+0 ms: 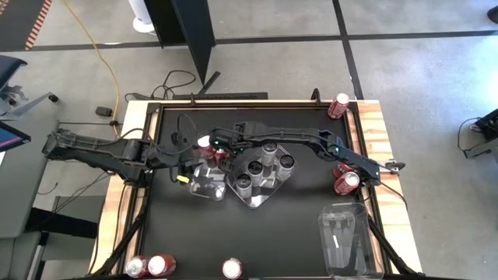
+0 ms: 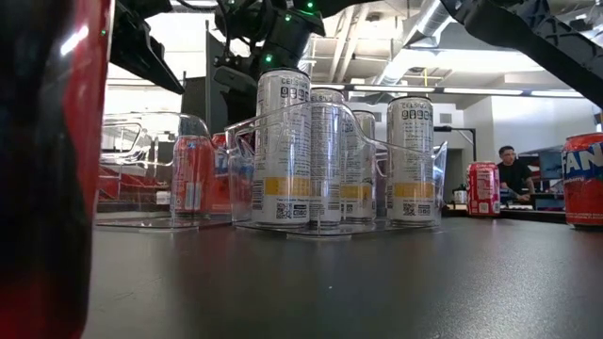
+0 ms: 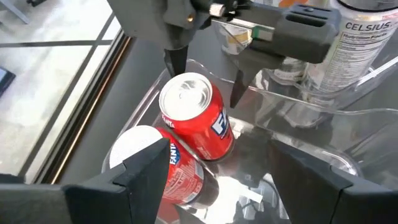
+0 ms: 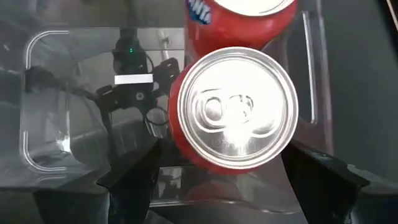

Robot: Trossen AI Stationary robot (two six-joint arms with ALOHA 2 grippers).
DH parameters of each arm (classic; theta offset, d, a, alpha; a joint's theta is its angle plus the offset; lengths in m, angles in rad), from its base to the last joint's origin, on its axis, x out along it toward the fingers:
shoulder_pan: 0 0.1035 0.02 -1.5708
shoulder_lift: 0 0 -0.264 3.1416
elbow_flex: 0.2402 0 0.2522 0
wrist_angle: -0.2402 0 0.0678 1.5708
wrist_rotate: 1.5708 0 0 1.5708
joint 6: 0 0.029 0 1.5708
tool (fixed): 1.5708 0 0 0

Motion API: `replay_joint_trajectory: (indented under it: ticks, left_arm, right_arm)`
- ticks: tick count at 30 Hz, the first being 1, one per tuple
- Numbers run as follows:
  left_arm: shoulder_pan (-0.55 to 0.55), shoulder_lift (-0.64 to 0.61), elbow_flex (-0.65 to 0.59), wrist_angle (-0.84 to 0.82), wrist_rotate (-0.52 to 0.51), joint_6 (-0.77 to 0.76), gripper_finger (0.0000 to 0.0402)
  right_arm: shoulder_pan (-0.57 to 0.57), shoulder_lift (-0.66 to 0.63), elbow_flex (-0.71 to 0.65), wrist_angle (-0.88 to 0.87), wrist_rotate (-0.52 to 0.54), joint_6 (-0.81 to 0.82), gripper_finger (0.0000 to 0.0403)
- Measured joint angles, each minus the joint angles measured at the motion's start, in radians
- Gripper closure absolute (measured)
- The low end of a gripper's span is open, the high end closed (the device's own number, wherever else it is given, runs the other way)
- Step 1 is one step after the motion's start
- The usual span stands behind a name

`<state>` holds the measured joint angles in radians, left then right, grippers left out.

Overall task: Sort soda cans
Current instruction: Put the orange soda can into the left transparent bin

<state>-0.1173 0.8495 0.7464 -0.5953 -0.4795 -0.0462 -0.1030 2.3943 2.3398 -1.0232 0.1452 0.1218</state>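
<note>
At the far left of the high view my left arm reached in from beside the table, its gripper [image 1: 189, 173] over the clear tray [image 1: 204, 185] just left of centre; its jaws stood apart, holding nothing. Two red Fanta cans [image 3: 198, 118] stood upright in that tray, side by side and touching. My right gripper [image 3: 205, 78] hung directly over the farther one, fingers spread either side of its silver top without closing on it.

Just right of that, a second clear tray [image 1: 263, 194] held four silver-grey Celsius cans [image 1: 268, 152], upright and close together.

The black table top [image 1: 272, 233] had a pale wooden rim. Along its lower edge two red cans [image 1: 148, 267] lay at the lower left and one [image 1: 232, 269] at bottom centre. Toward the right, an empty clear tray [image 1: 344, 237] sat at the lower right, two red cans [image 1: 345, 179] at the right edge, another [image 1: 338, 105] at the upper right corner.

Grey concrete floor with dark lines and a yellow cable [image 1: 105, 58] surrounded the table. In the low view a person [image 2: 513, 174] sat far back at the right.
</note>
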Motion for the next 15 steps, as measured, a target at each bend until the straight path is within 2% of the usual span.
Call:
replay_joint_trajectory:
  ticks: [6,15]
  left_arm:
    - [-0.001,-0.027,0.0,0.0,0.003,-0.015,0.0141]
    - [-0.008,-0.151,0.0,-0.018,0.002,-0.04,0.0141]
  right_arm:
    - [0.017,-0.005,0.01,-0.01,-0.001,-0.022,0.0058]
    - [0.015,-0.019,0.016,-0.026,0.035,0.01,0.0058]
